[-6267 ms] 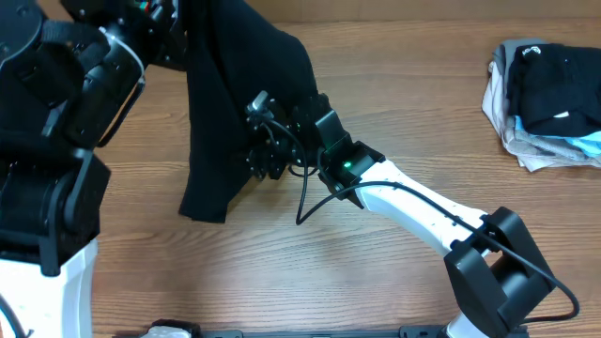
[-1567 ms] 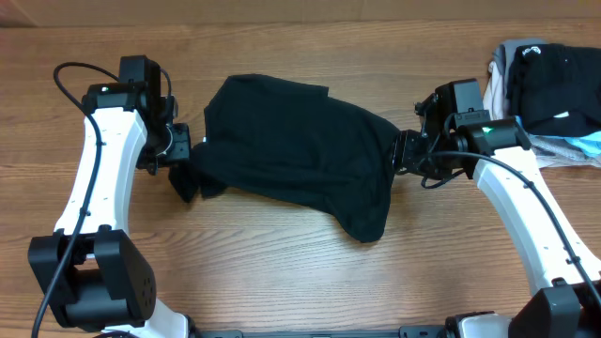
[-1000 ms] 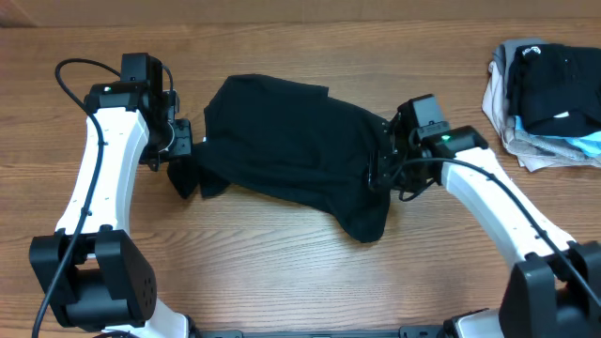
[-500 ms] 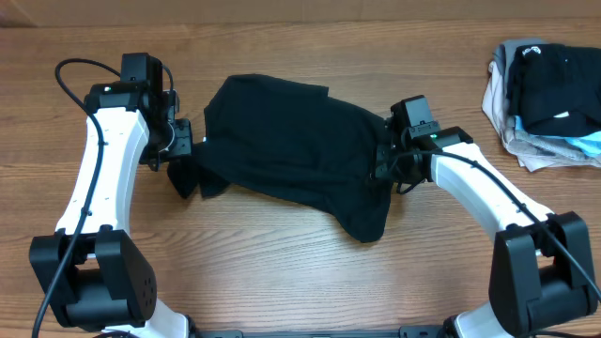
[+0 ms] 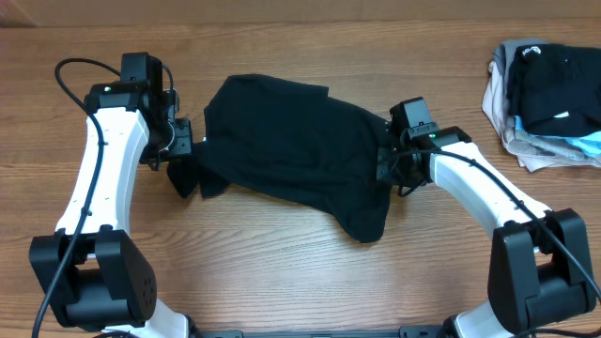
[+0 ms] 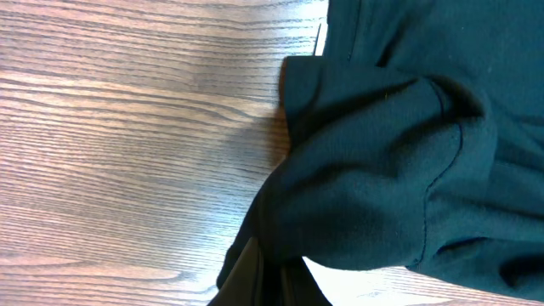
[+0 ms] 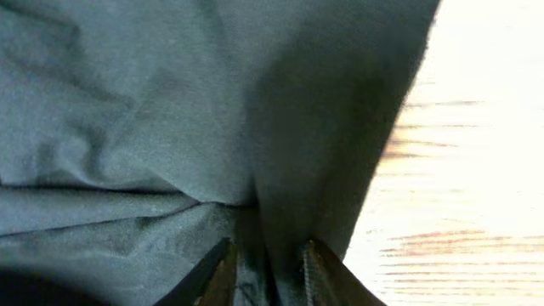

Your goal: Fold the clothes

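T-shirt (image 5: 282,141): 1 | left end effector (image 5: 181,158): pinches it, right end effector (image 5: 383,169): part open at it

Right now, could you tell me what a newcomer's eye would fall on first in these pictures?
The large black T-shirt lies rumpled across the middle of the wooden table, with an arm at each end. The left gripper pinches its left edge, and the right gripper is part open at its right edge, not yet holding it. A pile of other garments sits at the far right.
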Robot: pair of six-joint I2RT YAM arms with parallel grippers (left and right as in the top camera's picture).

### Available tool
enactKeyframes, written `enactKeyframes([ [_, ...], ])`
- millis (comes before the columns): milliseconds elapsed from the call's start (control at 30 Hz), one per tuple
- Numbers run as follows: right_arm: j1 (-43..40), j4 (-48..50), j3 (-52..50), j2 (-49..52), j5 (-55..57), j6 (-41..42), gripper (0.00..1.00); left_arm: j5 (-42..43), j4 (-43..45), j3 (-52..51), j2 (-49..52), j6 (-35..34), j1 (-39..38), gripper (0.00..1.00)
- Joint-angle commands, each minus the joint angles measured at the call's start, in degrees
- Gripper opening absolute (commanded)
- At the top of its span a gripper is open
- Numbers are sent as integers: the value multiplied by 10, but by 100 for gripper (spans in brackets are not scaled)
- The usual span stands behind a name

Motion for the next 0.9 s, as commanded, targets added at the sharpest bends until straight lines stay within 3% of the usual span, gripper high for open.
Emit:
enactKeyframes([
  [0, -15, -10, -3, 1, 16, 11, 28, -8, 2, -2, -3, -12, -2, 4],
  [433, -30, -40, -2, 1, 53, 24, 30, -8, 11, -2, -3, -12, -2, 4],
  [600, -30, -55, 43, 0, 49, 20, 30, -8, 13, -2, -3, -12, -2, 4],
  [867, -14, -66, 97, -9, -14, -46, 30, -8, 13, -2, -3, -12, -2, 4],
])
